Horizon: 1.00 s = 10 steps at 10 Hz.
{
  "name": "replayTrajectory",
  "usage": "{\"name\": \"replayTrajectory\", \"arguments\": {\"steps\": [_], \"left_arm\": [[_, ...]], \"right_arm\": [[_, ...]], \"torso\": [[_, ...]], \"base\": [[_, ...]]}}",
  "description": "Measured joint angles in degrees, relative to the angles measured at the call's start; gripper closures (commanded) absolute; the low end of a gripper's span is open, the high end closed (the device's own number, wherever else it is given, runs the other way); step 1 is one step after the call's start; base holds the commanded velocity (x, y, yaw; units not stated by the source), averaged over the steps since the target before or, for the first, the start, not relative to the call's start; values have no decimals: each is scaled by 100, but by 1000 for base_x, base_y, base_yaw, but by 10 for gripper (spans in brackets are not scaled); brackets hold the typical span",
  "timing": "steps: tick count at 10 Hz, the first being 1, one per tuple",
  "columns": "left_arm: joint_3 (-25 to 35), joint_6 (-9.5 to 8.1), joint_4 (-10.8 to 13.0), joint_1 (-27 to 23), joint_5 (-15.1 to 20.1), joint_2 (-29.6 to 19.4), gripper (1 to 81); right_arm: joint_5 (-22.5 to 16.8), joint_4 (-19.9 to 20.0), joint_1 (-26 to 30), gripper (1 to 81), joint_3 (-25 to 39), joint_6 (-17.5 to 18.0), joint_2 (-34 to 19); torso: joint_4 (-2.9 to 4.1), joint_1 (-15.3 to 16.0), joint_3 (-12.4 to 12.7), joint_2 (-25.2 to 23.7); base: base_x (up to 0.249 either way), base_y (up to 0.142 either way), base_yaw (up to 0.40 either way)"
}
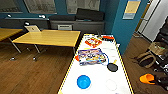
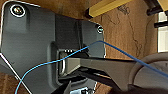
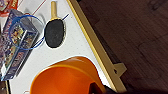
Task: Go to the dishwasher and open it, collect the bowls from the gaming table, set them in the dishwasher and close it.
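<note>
1. Task progress (judgement)
- The robot stands at the end of the gaming table, so the collection step is in hand.
- One of the bowls, the orange-yellow bowl, is off the worktop. It hangs over the wooden floor, beside the table's right edge.
- The blue bowl lies on the white worktop near the robot's end and is not yet collected.
- Left to do: pick up the blue bowl, load both bowls and close the dishwasher. Whether the dishwasher is open cannot be judged from here.

2. Jaws
- The jaws of the right gripper appear to pinch the rim of the orange-yellow bowl. A dark part meets the rim in the right wrist view, and the bowl rests on nothing in the head view.

3. Position of the task's things relative to the jaws
- The orange-yellow bowl sits directly at the right jaws, opening towards the wrist camera.
- The blue bowl lies well apart from the right jaws, across the worktop towards its left edge.
- A pale round item lies beside the blue bowl; its kind cannot be told.
- A dark paddle and a game box lie further along the worktop, apart from the blue bowl.
</note>
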Motion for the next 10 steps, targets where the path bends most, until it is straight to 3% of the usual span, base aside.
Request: {"name": "replayTrajectory", "arguments": {"steps": [3,7,10], "left_arm": [[649,-221,0,-212,-13,-1172,10],[1709,-642,0,-692,-104,-2328,10],[2402,-909,0,-1407,-79,-2776,10]], "right_arm": [[344,-30,-909,811,256,-173,-330],[1519,-85,-2889,811,394,-678,-35],[2492,-108,-4140,811,396,-1165,552]], "torso": [[0,0,0,0],[0,0,0,0],[0,0,0,0]], "base": [[0,0,0],[0,0,0],[0,0,0]]}}
